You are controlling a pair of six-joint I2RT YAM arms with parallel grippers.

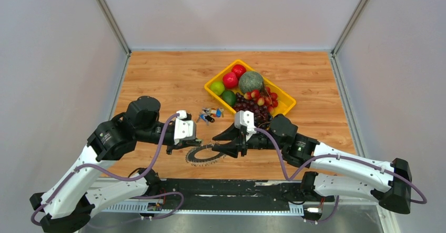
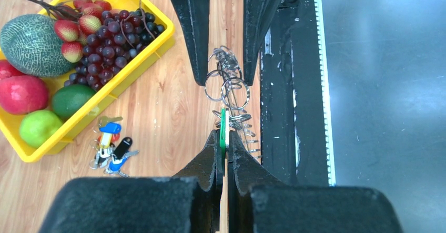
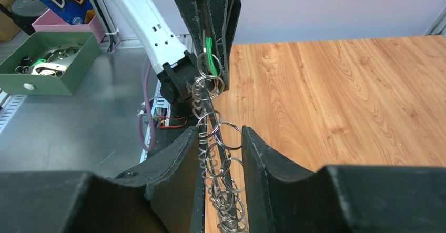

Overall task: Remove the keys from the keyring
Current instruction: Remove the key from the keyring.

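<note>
Keyring (image 1: 190, 157) looks stiff, small empty rings dangle loose; left gripper (image 2: 223, 138) pinching green tag (image 2: 222, 127), right gripper (image 3: 221, 138) part-open astride; take one key head

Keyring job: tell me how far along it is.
Done: several keys off, on the table; small empty rings crowd the keyring. In hand: the left end effector is shut on the green tag, holding the ring, while the right end effector stands open astride it. Left: working the green-tagged key off.
</note>
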